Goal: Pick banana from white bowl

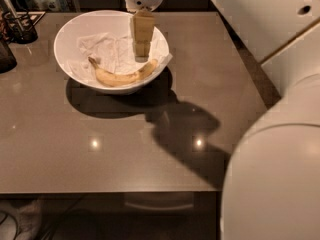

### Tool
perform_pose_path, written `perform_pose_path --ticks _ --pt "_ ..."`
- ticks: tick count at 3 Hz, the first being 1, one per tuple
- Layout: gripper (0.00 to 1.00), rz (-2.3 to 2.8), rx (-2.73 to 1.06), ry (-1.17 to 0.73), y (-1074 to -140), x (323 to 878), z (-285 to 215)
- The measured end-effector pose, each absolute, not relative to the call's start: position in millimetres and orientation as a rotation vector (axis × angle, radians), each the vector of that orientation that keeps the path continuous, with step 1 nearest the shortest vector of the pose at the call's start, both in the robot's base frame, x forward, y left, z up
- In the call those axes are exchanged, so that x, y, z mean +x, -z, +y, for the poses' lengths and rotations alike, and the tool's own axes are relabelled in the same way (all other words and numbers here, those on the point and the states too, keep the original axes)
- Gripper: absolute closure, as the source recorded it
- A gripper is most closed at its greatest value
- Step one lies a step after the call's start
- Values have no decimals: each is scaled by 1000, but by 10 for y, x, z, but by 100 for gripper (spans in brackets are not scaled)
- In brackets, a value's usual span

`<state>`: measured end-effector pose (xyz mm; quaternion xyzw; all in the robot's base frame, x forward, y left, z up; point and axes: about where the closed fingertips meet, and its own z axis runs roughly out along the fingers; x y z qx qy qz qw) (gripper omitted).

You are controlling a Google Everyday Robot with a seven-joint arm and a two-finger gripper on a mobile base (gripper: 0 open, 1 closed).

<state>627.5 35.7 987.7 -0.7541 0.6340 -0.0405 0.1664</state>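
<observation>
The robot's yellowish, blocky two-finger gripper (142, 49) is hanging tip-down over the far right part of the large, round, glossy white bowl (64, 54), which is sitting on the far left area of the dark grey-brown surface (100, 149). The curved yellow banana (125, 77) is lying on its side in the near part of the bowl, resting on the crumpled white paper lining (107, 49), stem end pointing left. The gripper is carrying nothing, and this view is not showing how wide it is set, so that cannot be told. The gripper is lining up close to the banana's right end rather than over its middle. Judged from this position, a straight descent is risking an end-heavy grasp, letting the fruit pivot or slip free. A descent too far right is risking contact with the sloping bowl wall, pushing the bowl along the surface. Closing low is risking pinching the paper together with the fruit.
</observation>
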Motion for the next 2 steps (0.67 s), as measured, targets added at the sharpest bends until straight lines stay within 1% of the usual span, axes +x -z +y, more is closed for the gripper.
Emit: perform_pose_path --ticks 1,2 --pt "14 1790 -2194 41 -9701 6389 571" --pt "20 1822 -2224 -5 -9441 6474 701"
